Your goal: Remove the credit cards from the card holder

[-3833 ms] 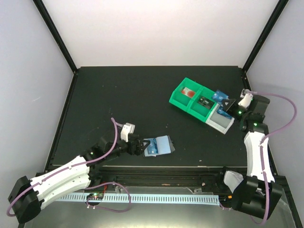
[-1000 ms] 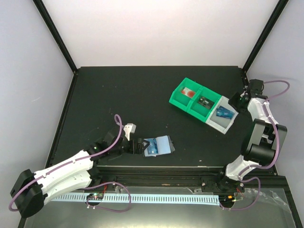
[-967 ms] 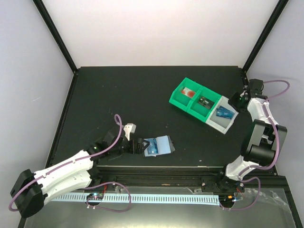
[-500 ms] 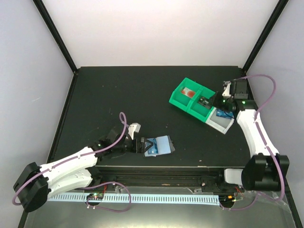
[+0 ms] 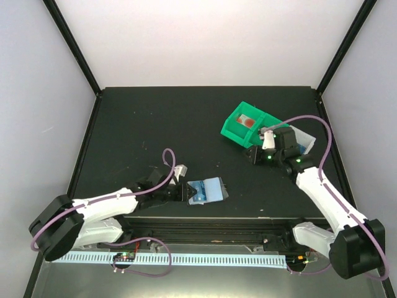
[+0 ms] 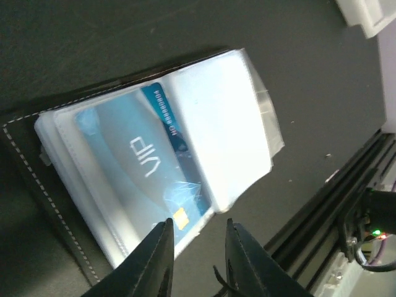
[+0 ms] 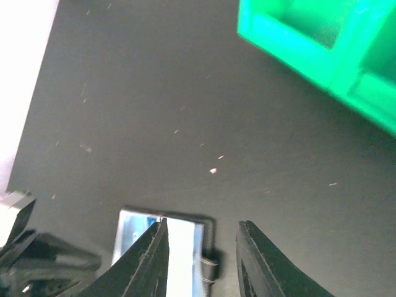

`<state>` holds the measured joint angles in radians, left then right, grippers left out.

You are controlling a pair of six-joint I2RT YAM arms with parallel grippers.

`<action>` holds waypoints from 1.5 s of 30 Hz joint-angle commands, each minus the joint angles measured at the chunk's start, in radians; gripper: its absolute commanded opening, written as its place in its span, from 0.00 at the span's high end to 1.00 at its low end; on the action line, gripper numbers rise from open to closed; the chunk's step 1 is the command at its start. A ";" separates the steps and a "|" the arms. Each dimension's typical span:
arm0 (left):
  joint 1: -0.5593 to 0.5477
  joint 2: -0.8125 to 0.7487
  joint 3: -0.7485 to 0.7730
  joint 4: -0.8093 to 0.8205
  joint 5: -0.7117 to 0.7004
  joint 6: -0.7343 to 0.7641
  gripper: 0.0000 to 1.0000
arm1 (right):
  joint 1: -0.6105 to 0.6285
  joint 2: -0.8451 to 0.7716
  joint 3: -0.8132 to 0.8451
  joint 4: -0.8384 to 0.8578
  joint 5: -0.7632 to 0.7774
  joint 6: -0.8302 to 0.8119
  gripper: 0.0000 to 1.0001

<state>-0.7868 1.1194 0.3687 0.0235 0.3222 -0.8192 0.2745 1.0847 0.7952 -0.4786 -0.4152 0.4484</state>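
Note:
The card holder (image 5: 214,188) lies open and flat near the table's front edge. A blue credit card (image 5: 197,191) shows inside its left panel. In the left wrist view this credit card (image 6: 133,167) reads "VIP" under the clear sleeve, and the holder's other panel (image 6: 216,136) looks white. My left gripper (image 5: 184,192) sits at the holder's left edge. Its jaws (image 6: 198,226) stand narrowly apart over bare table, one fingertip (image 6: 162,241) overlapping the holder's border. My right gripper (image 5: 253,154) hangs open above mid-table, holding nothing, with the card holder (image 7: 179,238) far below.
A green tray (image 5: 239,127) with a red-and-white item (image 5: 247,121) stands at the back right, partly under the right arm; its grey end (image 5: 305,138) pokes out behind. A dark rail (image 6: 346,210) runs along the near edge by the holder.
The left jaws have narrowed sharply and edged up to the holder. The right arm has swung from beyond the tray's right end across it toward mid-table.

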 commanded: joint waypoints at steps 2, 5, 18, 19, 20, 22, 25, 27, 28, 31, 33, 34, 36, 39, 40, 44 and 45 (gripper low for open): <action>0.006 0.052 -0.023 0.086 -0.012 -0.009 0.85 | 0.150 0.024 -0.045 0.130 -0.008 0.072 0.67; 0.006 0.084 -0.025 0.086 -0.022 0.002 0.96 | 0.243 0.067 -0.065 0.173 0.001 0.111 0.68; 0.006 0.199 -0.048 0.131 -0.026 -0.040 0.98 | 0.549 0.259 -0.108 0.411 0.055 0.246 0.71; 0.006 0.197 -0.049 0.134 -0.028 -0.044 0.98 | 0.557 0.291 -0.100 0.412 0.059 0.245 0.72; 0.006 0.196 -0.050 0.133 -0.029 -0.044 0.99 | 0.561 0.313 -0.094 0.420 0.055 0.246 0.72; 0.006 0.193 -0.051 0.127 -0.032 -0.040 0.98 | 0.572 0.354 -0.093 0.444 0.046 0.248 0.73; 0.006 0.188 -0.053 0.106 -0.048 -0.027 0.98 | 0.583 0.419 -0.097 0.476 0.035 0.251 0.73; 0.006 0.186 -0.056 0.098 -0.057 -0.022 0.98 | 0.582 0.450 -0.102 0.492 0.033 0.252 0.73; 0.006 0.186 -0.059 0.099 -0.058 -0.022 0.98 | 0.582 0.461 -0.105 0.506 0.034 0.253 0.73; 0.006 0.184 -0.065 0.104 -0.056 -0.021 0.98 | 0.583 0.486 -0.095 0.508 0.043 0.239 0.73; 0.006 0.183 -0.068 0.112 -0.050 -0.020 0.98 | 0.583 0.501 -0.092 0.513 0.046 0.231 0.73; 0.006 0.183 -0.067 0.113 -0.050 -0.020 0.98 | 0.583 0.512 -0.087 0.513 0.045 0.227 0.74; 0.006 0.184 -0.061 0.104 -0.052 -0.015 0.98 | 0.583 0.528 -0.085 0.517 0.047 0.221 0.74; 0.006 0.182 -0.062 0.101 -0.057 -0.008 0.98 | 0.582 0.539 -0.096 0.536 0.059 0.217 0.74; 0.006 0.181 -0.065 0.103 -0.058 -0.010 0.98 | 0.581 0.547 -0.095 0.533 0.058 0.214 0.74; 0.006 0.182 -0.063 0.097 -0.060 -0.004 0.98 | 0.578 0.552 -0.097 0.525 0.074 0.206 0.71; 0.006 0.178 -0.062 0.090 -0.060 -0.002 0.98 | 0.578 0.547 -0.099 0.516 0.086 0.205 0.71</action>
<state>-0.7853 1.3014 0.3195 0.1665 0.3027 -0.8452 0.8513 1.6272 0.6895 0.0292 -0.3752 0.6773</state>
